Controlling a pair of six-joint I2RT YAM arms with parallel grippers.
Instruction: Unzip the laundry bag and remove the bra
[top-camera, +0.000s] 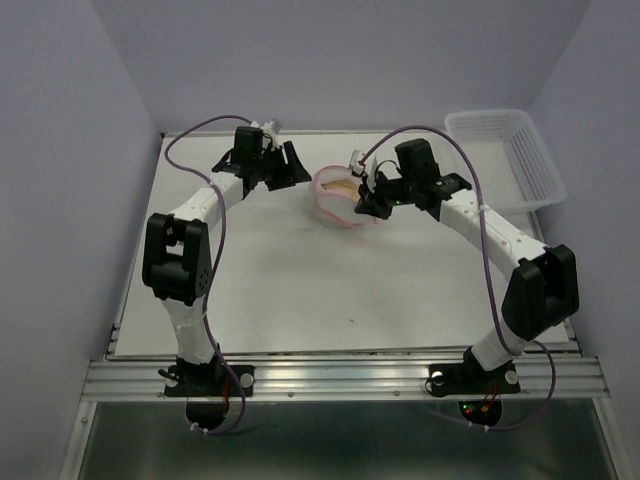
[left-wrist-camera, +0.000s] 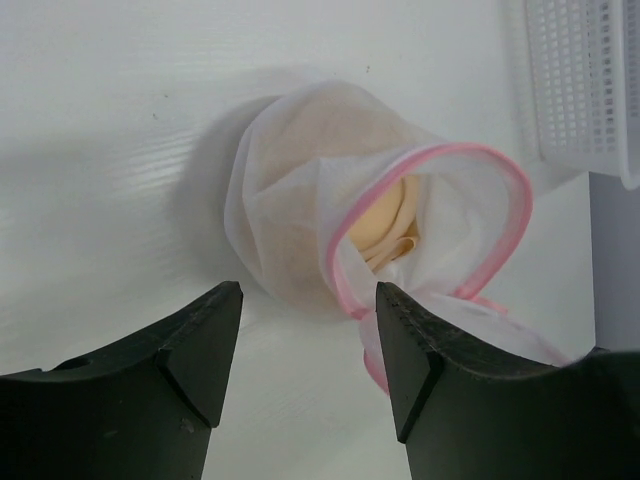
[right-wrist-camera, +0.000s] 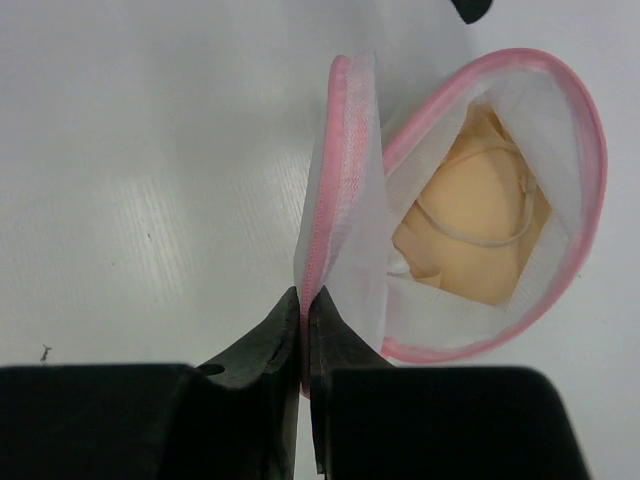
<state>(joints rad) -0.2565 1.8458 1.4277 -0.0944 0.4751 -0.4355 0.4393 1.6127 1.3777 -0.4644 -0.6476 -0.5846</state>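
The laundry bag (top-camera: 335, 195) is a white mesh pouch with a pink zipper rim, lying open at the table's far middle. It also shows in the left wrist view (left-wrist-camera: 300, 200) and the right wrist view (right-wrist-camera: 345, 200). The beige bra (right-wrist-camera: 470, 230) lies inside the open mouth and also shows in the left wrist view (left-wrist-camera: 385, 225). My right gripper (right-wrist-camera: 305, 310) is shut on the bag's pink rim flap and holds it up; in the top view it (top-camera: 372, 203) is at the bag's right side. My left gripper (left-wrist-camera: 308, 345) is open and empty, just left of the bag (top-camera: 290, 165).
A white plastic lattice basket (top-camera: 505, 155) stands at the table's far right, partly over the edge; its corner shows in the left wrist view (left-wrist-camera: 585, 90). Purple walls close in the table at the back and sides.
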